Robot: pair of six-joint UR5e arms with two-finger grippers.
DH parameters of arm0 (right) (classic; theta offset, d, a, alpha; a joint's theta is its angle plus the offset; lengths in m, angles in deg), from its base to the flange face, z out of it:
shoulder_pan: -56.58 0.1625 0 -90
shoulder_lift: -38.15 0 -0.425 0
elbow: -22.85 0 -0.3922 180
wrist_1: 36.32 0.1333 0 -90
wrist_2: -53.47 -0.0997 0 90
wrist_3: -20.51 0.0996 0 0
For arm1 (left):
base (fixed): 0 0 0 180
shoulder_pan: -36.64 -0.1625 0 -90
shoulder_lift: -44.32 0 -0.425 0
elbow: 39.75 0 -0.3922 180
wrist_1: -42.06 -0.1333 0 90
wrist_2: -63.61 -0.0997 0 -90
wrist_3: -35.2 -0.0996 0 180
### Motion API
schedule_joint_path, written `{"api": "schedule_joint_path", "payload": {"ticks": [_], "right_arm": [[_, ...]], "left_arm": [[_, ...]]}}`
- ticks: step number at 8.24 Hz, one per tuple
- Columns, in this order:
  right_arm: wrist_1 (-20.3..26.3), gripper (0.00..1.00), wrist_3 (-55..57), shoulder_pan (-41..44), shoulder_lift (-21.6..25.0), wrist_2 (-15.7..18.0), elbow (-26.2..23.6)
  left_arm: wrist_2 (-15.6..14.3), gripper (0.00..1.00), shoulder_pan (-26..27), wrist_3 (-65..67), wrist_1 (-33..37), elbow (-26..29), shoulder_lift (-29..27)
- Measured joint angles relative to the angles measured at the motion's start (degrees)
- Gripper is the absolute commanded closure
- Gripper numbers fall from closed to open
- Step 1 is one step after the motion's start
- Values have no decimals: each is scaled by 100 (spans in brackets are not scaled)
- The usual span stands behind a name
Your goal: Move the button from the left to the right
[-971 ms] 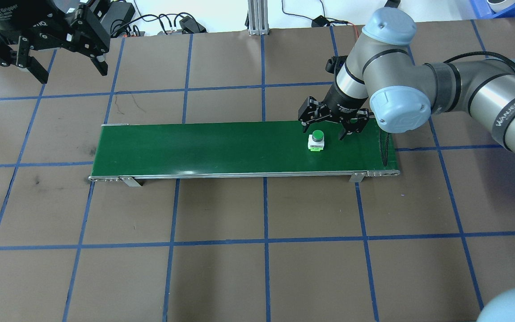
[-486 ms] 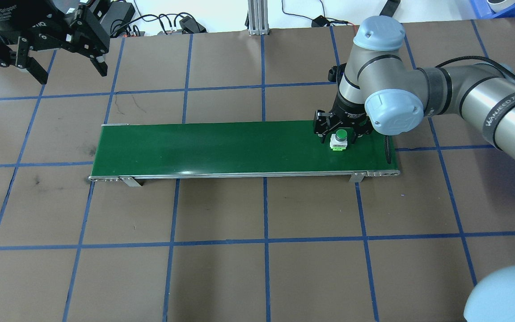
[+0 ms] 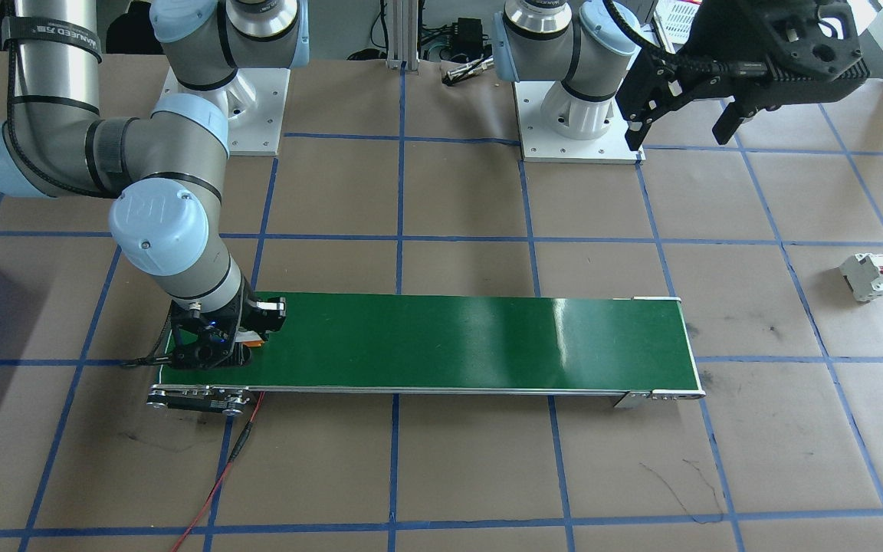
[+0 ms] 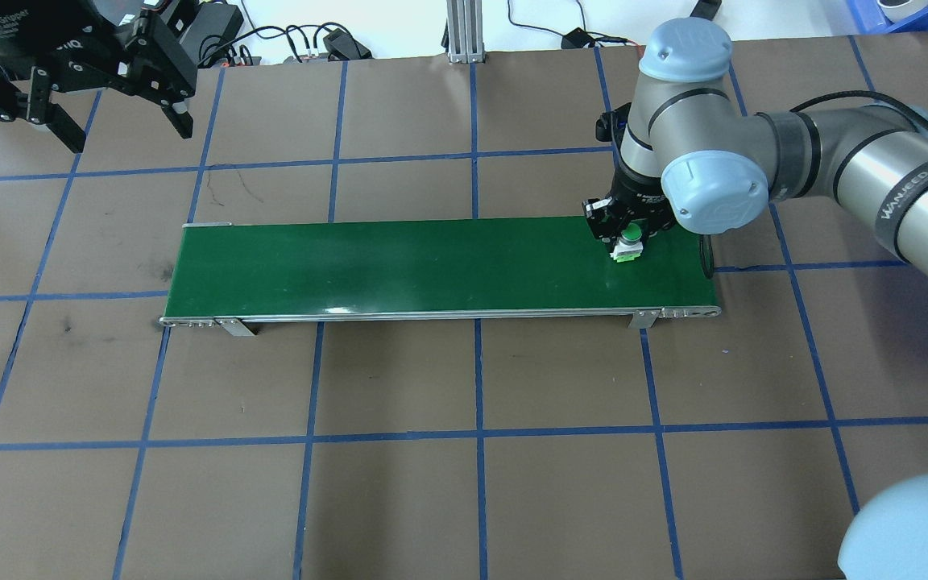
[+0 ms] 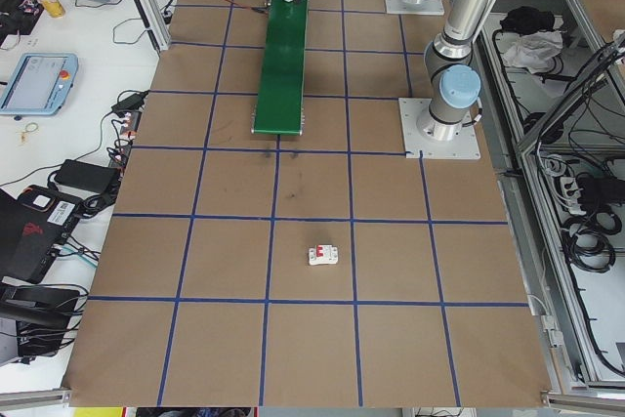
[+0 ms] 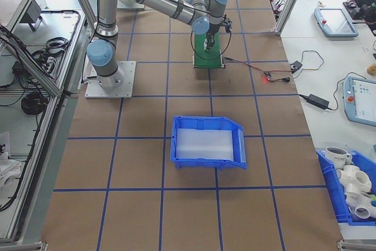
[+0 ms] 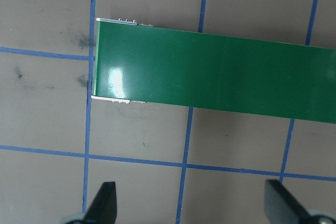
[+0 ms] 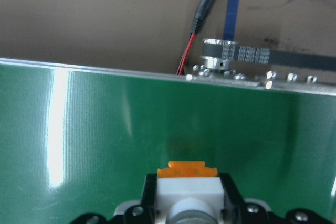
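The right end effector [image 4: 629,235] has now clamped the button [image 4: 627,246], further right along the belt [image 4: 399,266] than before; left end effector [image 4: 93,80] hangs wide.

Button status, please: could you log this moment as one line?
right hand: shut on button | over green belt | left hand: open

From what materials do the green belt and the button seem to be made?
Green belt: probably smooth rubber or PVC with a slightly glossy finish, since it shows soft white glare streaks. Its edge rail looks like bare metal.
Button: likely moulded plastic, with an opaque green cap, a matte white body and an orange base.
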Motion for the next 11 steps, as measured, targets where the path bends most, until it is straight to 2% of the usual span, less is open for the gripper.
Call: {"api": "schedule_joint_path", "payload": {"ticks": [3,7,9,11], "right_arm": [[370,97,-1291,-453,242,375,488],[681,97,-5307,-2106,978,432,625],[624,96,-7324,-3269,1028,442,637],[186,94,-9037,-4351,773,334,646]], "left_arm": [[0,0,0,0,7,0,4],[0,0,0,0,7,0,9],[-1,0,0,0,12,0,12],[-3,0,0,0,18,0,18]]}}
